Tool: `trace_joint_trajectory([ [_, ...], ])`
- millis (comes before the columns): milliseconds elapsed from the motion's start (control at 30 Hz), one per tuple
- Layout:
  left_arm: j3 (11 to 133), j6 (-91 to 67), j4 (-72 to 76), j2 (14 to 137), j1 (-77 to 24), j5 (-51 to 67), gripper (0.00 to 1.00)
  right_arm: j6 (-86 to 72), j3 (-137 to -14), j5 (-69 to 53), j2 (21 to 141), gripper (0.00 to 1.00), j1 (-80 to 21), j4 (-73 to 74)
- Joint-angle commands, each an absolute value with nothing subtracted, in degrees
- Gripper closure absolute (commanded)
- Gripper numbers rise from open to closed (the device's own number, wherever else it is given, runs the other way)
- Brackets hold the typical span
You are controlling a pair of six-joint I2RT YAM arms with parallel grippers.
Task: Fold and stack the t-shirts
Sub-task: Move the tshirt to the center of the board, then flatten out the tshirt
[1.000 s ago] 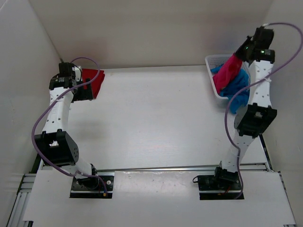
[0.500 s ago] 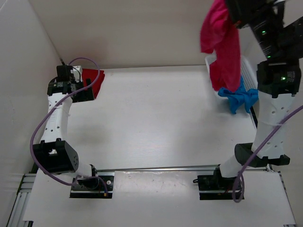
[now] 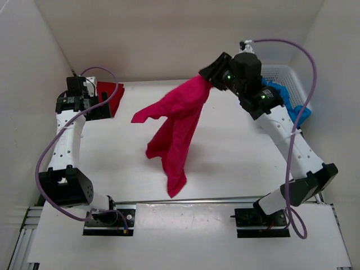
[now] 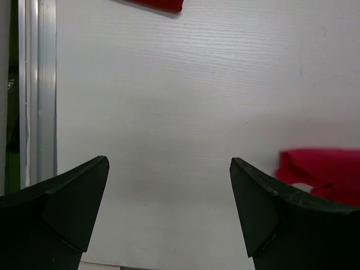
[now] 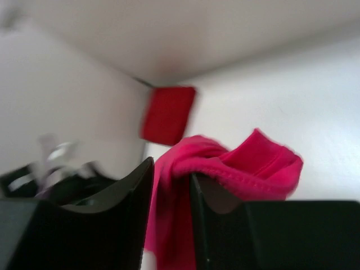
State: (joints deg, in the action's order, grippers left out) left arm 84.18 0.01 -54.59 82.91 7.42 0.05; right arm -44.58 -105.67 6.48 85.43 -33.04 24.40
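Top view, left arm (image 3: pixel 64 135): rises from its base at seven o'clock and bends at the elbow. Its wrist reaches the table's (image 3: pixel 236 163) ten o'clock corner.
Top view, left gripper (image 3: pixel 104 104): lies at the near edge of the dark red t-shirt (image 3: pixel 115 93), a flat, folded cloth square. This view does not show whether the two touch.
Top view, right arm (image 3: pixel 287 135): stretches from five o'clock up and across, with the wrist high over the table's twelve o'clock edge.
Top view, right gripper (image 3: pixel 209 73): pinches one end of the pink t-shirt (image 3: pixel 177 129).
Top view, pink t-shirt: soft, creased cloth that trails from the gripper toward six o'clock over the middle of the table, one flap spread toward nine o'clock.
Top view, basket (image 3: pixel 281 73): white plastic mesh at two o'clock. The crumpled blue t-shirt (image 3: pixel 292 107) spills over its near rim.
Left wrist view, left gripper (image 4: pixel 169 163): the jaws are spread wide with nothing between them. The black, wedge-shaped fingers (image 4: pixel 62 202) hang above bare white wood-grain table (image 4: pixel 169 84).
Left wrist view, shirts: the dark red t-shirt (image 4: pixel 157 4) shows as a sliver at twelve o'clock and the pink t-shirt (image 4: pixel 326 171) as a fold at three o'clock.
Right wrist view, right gripper (image 5: pixel 171 169): the picture is blurred. The dark fingers (image 5: pixel 112 208) stand close together, grasping a bunched, hemmed fold of the pink t-shirt (image 5: pixel 242 163).
Right wrist view, background: the dark red t-shirt (image 5: pixel 167 115) is a small rectangle at eleven o'clock on the pale table (image 5: pixel 304 95).
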Motion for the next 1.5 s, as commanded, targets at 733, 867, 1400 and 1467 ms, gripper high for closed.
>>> trace_joint_trajectory([
  [733,59.8,0.0,-47.8,90.1,-20.8,-13.8,0.0,-29.1,-103.7,-4.8,118.1,0.3,-35.1,43.8],
  [867,63.7,0.0,-45.3,94.3,-15.2,-14.0,0.0,-31.5,-109.8,-0.6,125.2,0.3,-37.2,45.7],
  [1400,80.2,0.0,-47.1,113.3,-15.7,-3.8,0.9,-27.7,-111.8,4.5,122.1,1.0,-35.4,47.9],
  [1467,83.9,0.0,-47.1,112.1,-13.9,-8.2,0.9,-26.6,-105.0,2.5,116.3,1.0,-34.7,46.7],
])
